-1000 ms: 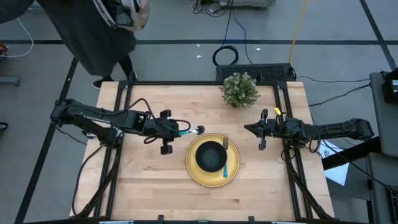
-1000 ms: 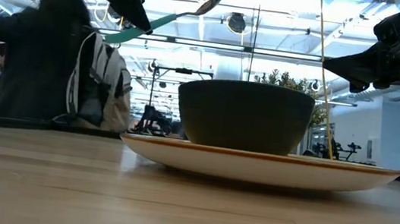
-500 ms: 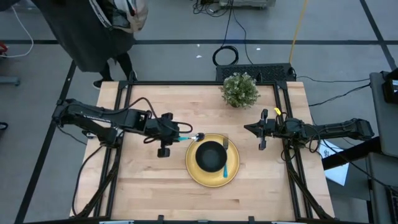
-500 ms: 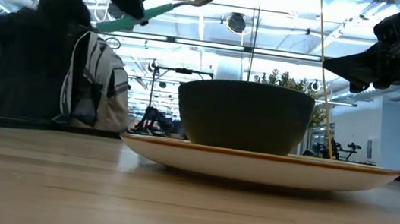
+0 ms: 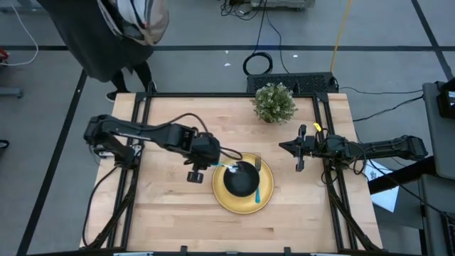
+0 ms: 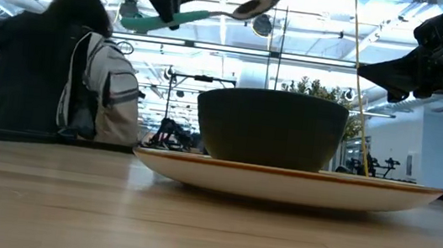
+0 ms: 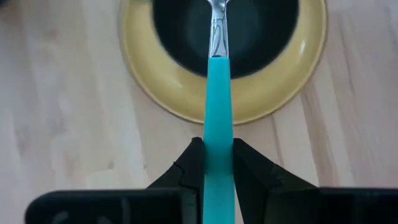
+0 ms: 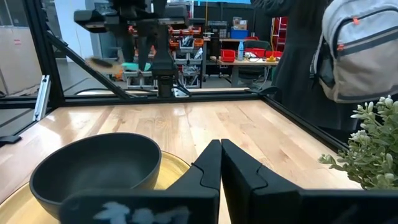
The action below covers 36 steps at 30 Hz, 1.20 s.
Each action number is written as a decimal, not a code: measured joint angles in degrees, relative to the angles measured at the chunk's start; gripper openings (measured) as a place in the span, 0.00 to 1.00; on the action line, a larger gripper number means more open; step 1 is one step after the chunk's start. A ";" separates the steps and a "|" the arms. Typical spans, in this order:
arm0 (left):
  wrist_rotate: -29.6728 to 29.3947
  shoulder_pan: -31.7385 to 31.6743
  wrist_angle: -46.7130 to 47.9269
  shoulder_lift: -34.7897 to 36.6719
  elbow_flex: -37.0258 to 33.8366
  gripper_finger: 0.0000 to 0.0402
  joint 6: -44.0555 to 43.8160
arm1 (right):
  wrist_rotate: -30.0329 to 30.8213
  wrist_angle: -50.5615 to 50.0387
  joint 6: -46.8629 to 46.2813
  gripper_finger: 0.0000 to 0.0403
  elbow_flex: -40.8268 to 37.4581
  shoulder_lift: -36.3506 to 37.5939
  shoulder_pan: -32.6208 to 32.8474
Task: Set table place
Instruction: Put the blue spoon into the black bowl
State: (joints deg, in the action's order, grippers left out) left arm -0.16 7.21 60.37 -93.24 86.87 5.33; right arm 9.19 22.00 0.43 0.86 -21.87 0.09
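Grey floor (image 5: 199, 28), black cables (image 5: 257, 62) on it. Person with backpack (image 6: 99, 88) behind; bright ceiling lights (image 6: 321, 1), cluttered shelves (image 8: 242, 46).

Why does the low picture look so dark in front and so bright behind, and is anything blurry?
Low view: bright ceiling lights backlight the bowl and plate, leaving them dim. Left wrist view: the spoon shut in the left gripper looks soft near its metal end. Right wrist view: the moving left gripper and spoon are blurred.
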 joint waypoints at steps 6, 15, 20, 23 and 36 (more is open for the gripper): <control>3.31 -0.30 -0.43 -4.00 2.08 0.14 3.16 | 0.00 0.00 0.09 0.00 -0.02 -0.02 -0.02; 3.19 -0.47 -0.55 -4.91 2.12 0.14 2.56 | 0.00 -0.02 0.21 0.00 0.00 -0.01 -0.01; 2.66 -0.55 -0.52 -4.91 2.12 0.14 4.32 | 0.00 -0.02 0.24 0.00 0.00 0.00 -0.02; 1.73 -0.86 0.03 -5.09 2.12 0.14 4.74 | 0.00 -0.02 0.21 0.00 -0.01 -0.01 -0.01; -1.92 -1.34 4.42 -6.40 5.31 0.14 8.99 | 0.00 -0.02 0.21 0.00 0.00 -0.01 -0.02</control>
State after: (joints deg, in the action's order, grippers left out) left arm -2.08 5.87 64.78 -99.63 92.18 14.32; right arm 9.19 21.98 0.64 0.86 -21.88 0.08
